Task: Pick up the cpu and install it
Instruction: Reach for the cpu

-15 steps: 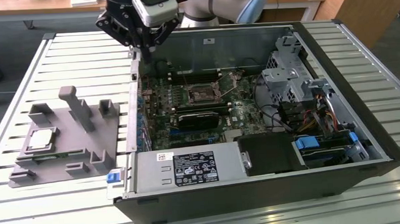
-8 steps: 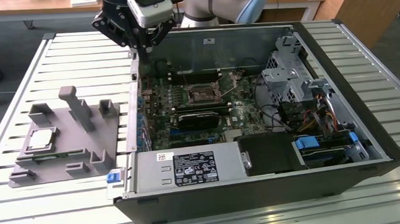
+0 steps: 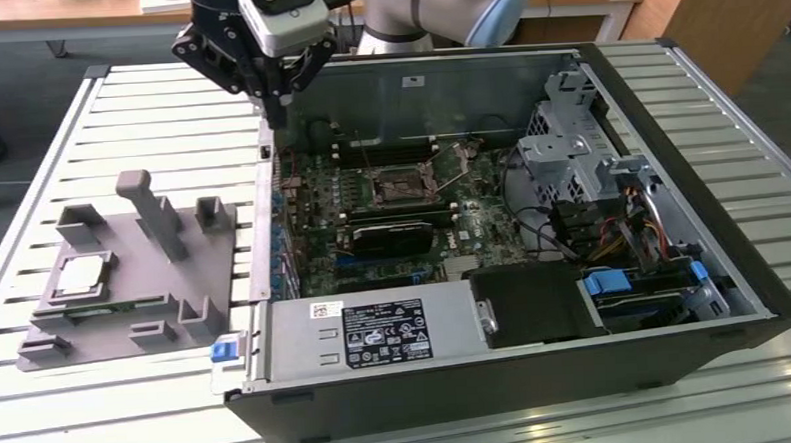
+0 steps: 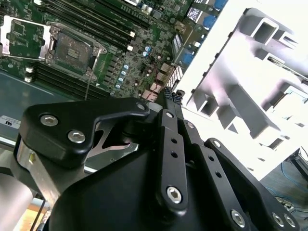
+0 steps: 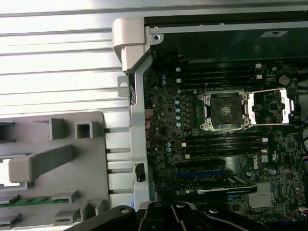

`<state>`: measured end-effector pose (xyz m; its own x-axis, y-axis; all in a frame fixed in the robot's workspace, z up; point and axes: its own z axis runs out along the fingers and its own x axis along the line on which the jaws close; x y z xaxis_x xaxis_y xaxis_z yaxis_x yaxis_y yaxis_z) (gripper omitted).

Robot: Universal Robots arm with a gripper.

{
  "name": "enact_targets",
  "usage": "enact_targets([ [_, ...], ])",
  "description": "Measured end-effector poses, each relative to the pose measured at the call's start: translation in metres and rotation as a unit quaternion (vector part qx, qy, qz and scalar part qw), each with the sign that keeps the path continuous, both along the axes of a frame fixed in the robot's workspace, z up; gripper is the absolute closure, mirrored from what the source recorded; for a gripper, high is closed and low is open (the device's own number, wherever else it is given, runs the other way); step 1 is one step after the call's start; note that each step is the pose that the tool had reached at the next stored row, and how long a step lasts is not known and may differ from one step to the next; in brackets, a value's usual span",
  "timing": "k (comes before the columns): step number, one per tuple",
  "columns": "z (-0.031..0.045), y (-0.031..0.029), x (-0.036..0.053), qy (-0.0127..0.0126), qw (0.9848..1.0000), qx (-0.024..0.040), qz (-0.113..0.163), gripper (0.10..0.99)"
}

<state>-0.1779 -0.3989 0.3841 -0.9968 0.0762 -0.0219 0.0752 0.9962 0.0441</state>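
Sitting in grey fixture (image 3: 151,284): cpu (image 3: 82,276)

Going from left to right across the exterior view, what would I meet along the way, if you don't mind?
cpu on the grey fixture → gripper → open socket on the motherboard → drive cage.
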Motion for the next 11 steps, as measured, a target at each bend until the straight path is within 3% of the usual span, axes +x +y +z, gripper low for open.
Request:
enact_targets([
  [11,-0.0011,0.0000,-0.0113,0.0000,1.0000,0.0000,0.000,0.980],
])
